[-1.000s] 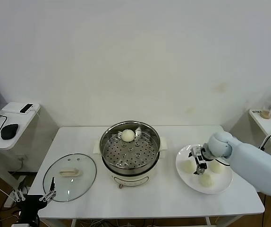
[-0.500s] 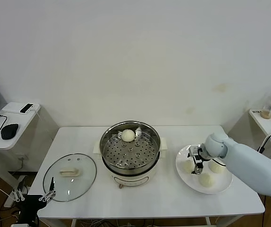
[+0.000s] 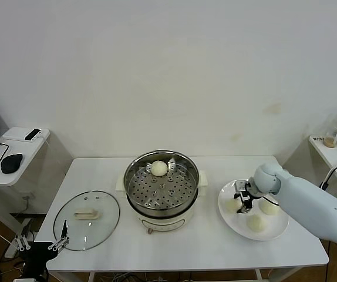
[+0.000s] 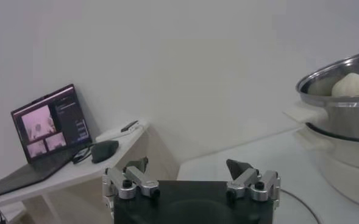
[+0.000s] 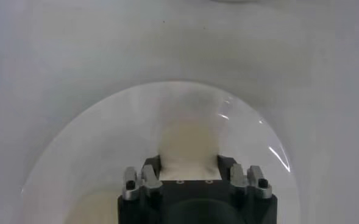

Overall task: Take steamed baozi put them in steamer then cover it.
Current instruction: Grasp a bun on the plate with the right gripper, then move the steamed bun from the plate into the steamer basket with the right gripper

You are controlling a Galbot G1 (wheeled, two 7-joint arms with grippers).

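The steel steamer (image 3: 162, 189) stands mid-table with one baozi (image 3: 159, 168) on its perforated tray; the left wrist view shows the steamer (image 4: 344, 115) and that baozi (image 4: 353, 84) too. A white plate (image 3: 277, 230) to its right holds three baozi. My right gripper (image 3: 243, 198) reaches down onto the plate, closing around the left-hand baozi (image 3: 233, 205). In the right wrist view this baozi (image 5: 188, 137) is between the fingers of the right gripper (image 5: 188, 163). The glass cover (image 3: 87, 218) lies flat at the table's left. My left gripper (image 3: 60, 241) hangs open off the front-left corner.
A side table (image 3: 16, 154) on the left carries a mouse (image 3: 11, 163), a phone and a laptop (image 4: 48, 126). A shelf at the right holds a cup with a straw (image 3: 333, 138). Two baozi (image 3: 269, 206) (image 3: 255, 222) lie close by the right gripper.
My right gripper has slid slightly left over the plate and is closing around the left-hand baozi. The left arm, cover and steamer have not moved.
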